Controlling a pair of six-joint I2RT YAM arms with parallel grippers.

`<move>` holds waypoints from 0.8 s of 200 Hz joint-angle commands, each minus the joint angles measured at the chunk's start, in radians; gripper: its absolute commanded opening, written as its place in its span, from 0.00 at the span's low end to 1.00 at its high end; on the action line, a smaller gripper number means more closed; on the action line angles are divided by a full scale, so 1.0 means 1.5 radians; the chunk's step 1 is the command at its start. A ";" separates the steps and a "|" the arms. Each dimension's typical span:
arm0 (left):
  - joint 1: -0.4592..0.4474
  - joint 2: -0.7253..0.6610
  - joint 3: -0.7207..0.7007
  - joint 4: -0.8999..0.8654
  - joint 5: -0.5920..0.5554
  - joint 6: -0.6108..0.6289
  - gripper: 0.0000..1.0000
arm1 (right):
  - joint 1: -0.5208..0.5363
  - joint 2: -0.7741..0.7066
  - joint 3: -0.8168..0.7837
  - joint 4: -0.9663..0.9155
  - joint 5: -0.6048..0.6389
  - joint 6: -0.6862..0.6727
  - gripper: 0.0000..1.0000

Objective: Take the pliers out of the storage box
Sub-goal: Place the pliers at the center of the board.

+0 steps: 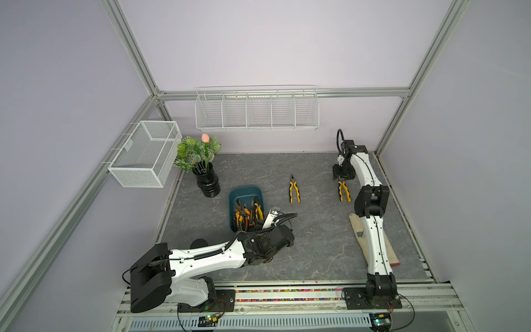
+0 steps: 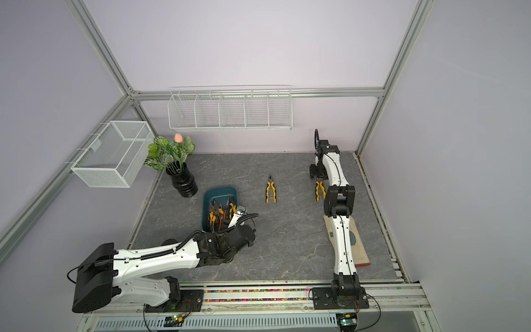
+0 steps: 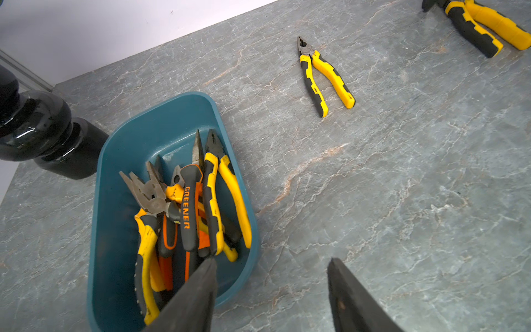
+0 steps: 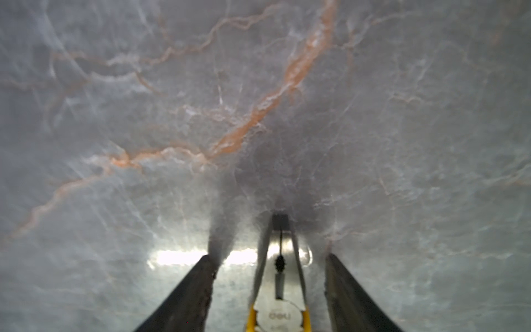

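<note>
The left pincer (image 3: 272, 260), spread and empty, hung at the storage box's (image 3: 161, 115) near end, the piled pliers' (image 3: 188, 207) handles pointing toward it, while the right pincer (image 4: 269, 255) stood spread, far off.

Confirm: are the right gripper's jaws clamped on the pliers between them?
No: the right wrist view shows the right gripper open, its jaws clear of the pliers, table between.

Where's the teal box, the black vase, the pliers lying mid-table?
Teal box (image 1: 244, 191): a top view, far wall.
Black vase (image 1: 209, 185): a top view, ribbed body.
Mid-table pliers (image 1: 293, 185): a top view, handles.
</note>
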 commanded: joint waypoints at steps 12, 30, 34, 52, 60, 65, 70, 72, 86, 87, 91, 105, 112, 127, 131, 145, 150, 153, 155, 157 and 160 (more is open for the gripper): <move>0.021 -0.042 0.021 -0.059 -0.008 -0.029 0.63 | 0.034 -0.096 -0.007 0.019 0.059 0.013 0.70; 0.053 -0.073 0.016 -0.081 0.010 -0.039 0.64 | 0.053 -0.192 -0.061 0.050 0.093 0.022 0.70; 0.064 -0.079 0.014 -0.084 0.014 -0.040 0.64 | 0.058 -0.220 -0.080 0.058 0.100 0.024 0.70; 0.136 -0.090 0.014 -0.096 0.074 -0.036 0.64 | 0.085 -0.354 -0.201 0.110 0.117 0.036 0.70; 0.176 -0.085 0.018 -0.107 0.110 -0.036 0.63 | 0.098 -0.415 -0.277 0.134 0.116 0.047 0.70; 0.202 -0.078 0.022 -0.114 0.134 -0.038 0.63 | 0.107 -0.454 -0.322 0.151 0.115 0.055 0.70; 0.227 -0.069 0.026 -0.120 0.156 -0.039 0.63 | 0.111 -0.488 -0.364 0.168 0.108 0.062 0.70; 0.235 -0.064 0.029 -0.122 0.163 -0.039 0.63 | 0.111 -0.505 -0.386 0.174 0.103 0.065 0.70; 0.291 -0.031 0.041 -0.129 0.227 -0.033 0.62 | 0.148 -0.593 -0.505 0.210 0.066 0.088 0.70; 0.295 -0.029 0.042 -0.129 0.231 -0.032 0.62 | 0.150 -0.599 -0.514 0.217 0.064 0.089 0.70; 0.305 -0.018 0.045 -0.129 0.246 -0.029 0.61 | 0.157 -0.622 -0.547 0.227 0.058 0.094 0.70; 0.331 0.015 0.065 -0.133 0.275 -0.023 0.56 | 0.190 -0.694 -0.654 0.250 0.056 0.102 0.70; 0.336 0.029 0.073 -0.134 0.274 -0.019 0.54 | 0.208 -0.726 -0.703 0.261 0.064 0.104 0.69; 0.342 0.059 0.094 -0.140 0.269 -0.013 0.53 | 0.246 -0.798 -0.801 0.286 0.063 0.120 0.69; 0.344 0.068 0.099 -0.141 0.271 -0.010 0.52 | 0.255 -0.813 -0.827 0.294 0.058 0.126 0.69; 0.346 0.089 0.117 -0.146 0.274 -0.009 0.48 | 0.289 -0.857 -0.892 0.310 0.054 0.141 0.68; 0.346 0.094 0.123 -0.148 0.276 -0.010 0.47 | 0.300 -0.866 -0.909 0.312 0.055 0.146 0.68; 0.347 0.096 0.126 -0.149 0.277 -0.012 0.47 | 0.305 -0.872 -0.918 0.313 0.054 0.148 0.68; 0.347 0.097 0.127 -0.149 0.279 -0.012 0.47 | 0.308 -0.875 -0.924 0.314 0.055 0.150 0.68; 0.347 0.098 0.128 -0.149 0.283 -0.013 0.47 | 0.312 -0.878 -0.929 0.314 0.055 0.151 0.68; 0.347 0.098 0.129 -0.149 0.285 -0.014 0.47 | 0.318 -0.881 -0.936 0.316 0.056 0.154 0.68</move>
